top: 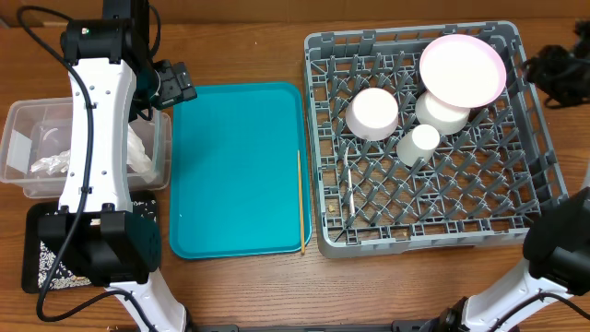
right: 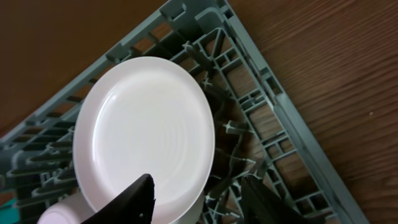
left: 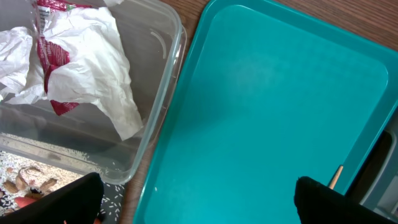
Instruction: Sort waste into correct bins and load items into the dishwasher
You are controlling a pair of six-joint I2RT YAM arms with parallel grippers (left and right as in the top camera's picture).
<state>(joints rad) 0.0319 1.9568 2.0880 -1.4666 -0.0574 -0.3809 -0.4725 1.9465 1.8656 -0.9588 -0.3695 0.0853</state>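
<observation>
The pale pink plate [right: 146, 134] is a smooth, glossy disc with faint concentric rings at its centre. It leans tilted among the pegs in a corner of the grey dish rack [right: 267, 81], its lower rim just ahead of the right gripper [right: 202, 199]. That gripper's black fingers stand apart with nothing pinched between them. The rack is hard moulded plastic with lattice walls and a grid floor. From above, two round white bowls [top: 372, 112] and a small white cup [top: 424, 141] sit close beside the plate.

The left gripper [left: 199, 199] is spread wide and empty, high over the teal tray [left: 267, 106] (smooth plastic with rounded corners and a raised lip). Beside one fingertip lies the thin wooden chopstick [left: 336, 176], against the tray's rim. Ahead of the other fingertip is the clear tub [left: 165, 74], thin-walled and rounded, holding crumpled white paper [left: 93, 62] and a red-and-white wrapper [left: 50, 56]. Right by that fingertip, white rice grains [left: 112, 202] and beige scraps [left: 25, 180] speckle a dark surface.
</observation>
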